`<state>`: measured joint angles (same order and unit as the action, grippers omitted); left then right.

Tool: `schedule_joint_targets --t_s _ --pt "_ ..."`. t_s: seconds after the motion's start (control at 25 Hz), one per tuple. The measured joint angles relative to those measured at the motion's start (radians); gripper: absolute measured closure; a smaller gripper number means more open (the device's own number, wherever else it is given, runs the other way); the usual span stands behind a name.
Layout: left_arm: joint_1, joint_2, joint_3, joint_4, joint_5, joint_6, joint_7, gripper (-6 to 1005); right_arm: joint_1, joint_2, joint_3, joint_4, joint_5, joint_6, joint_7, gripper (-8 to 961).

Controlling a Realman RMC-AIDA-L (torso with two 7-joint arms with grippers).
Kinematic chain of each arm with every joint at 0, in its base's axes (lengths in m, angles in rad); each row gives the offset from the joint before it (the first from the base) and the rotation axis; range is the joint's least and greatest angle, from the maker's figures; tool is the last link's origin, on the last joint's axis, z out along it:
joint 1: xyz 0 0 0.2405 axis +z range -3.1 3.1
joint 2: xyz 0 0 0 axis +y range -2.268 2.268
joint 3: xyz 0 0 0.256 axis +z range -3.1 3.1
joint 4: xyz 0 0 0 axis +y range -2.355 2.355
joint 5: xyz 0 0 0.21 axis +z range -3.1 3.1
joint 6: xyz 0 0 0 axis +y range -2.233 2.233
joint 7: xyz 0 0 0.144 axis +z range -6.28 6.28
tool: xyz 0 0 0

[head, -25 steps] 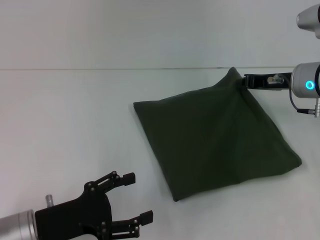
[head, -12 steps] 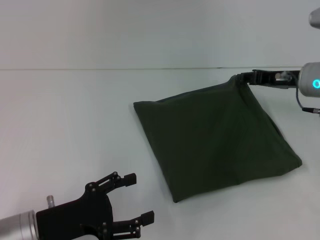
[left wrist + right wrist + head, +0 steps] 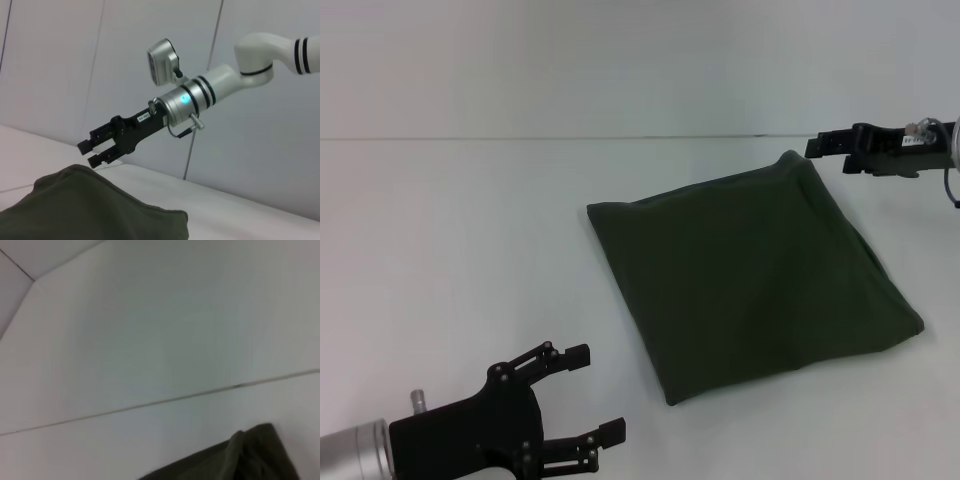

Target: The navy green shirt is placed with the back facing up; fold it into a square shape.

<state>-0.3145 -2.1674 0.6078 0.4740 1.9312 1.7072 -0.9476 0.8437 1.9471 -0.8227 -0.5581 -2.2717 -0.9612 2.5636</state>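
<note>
Navy green shirt [image 3: 750, 275] lies flat on the white counter [image 3: 450, 250], right of centre, already folded to a near-square set as a diamond: 1 corner far-right, 1 near, 1 left, 1 right; plain face up, no lettering showing. Right pincer [image 3: 825, 146] hangs just beyond the far-right corner, apart from the cloth, fingers slightly spread and gripping nothing; left wrist view [image 3: 95, 152] shows both fingers clear above the corner. Shirt lies to the near-left of it. Left pincer [image 3: 590, 400] sits at the near-left edge, fingers spread, empty, well apart from the shirt, its closest corner the near one. Right arm is much the nearer. Judgement: fold looks about complete.
</note>
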Motion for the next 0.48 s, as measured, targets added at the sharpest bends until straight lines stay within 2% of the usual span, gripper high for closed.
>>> schedule_joint_targets --t_s 0.12,0.32,0.48 --pt "-0.002 0.000 0.000 0.000 0.000 -0.005 -0.012 50 0.037 -0.045 -0.053 0.019 -0.017 -0.048 0.083 243" --pt "-0.007 0.000 0.000 0.000 0.001 -0.008 -0.018 50 0.066 -0.053 -0.058 0.007 -0.063 -0.060 0.120 238" --pt "-0.007 0.001 0.000 0.000 0.000 -0.009 -0.018 50 0.081 -0.042 -0.059 0.016 -0.142 -0.039 0.139 237"
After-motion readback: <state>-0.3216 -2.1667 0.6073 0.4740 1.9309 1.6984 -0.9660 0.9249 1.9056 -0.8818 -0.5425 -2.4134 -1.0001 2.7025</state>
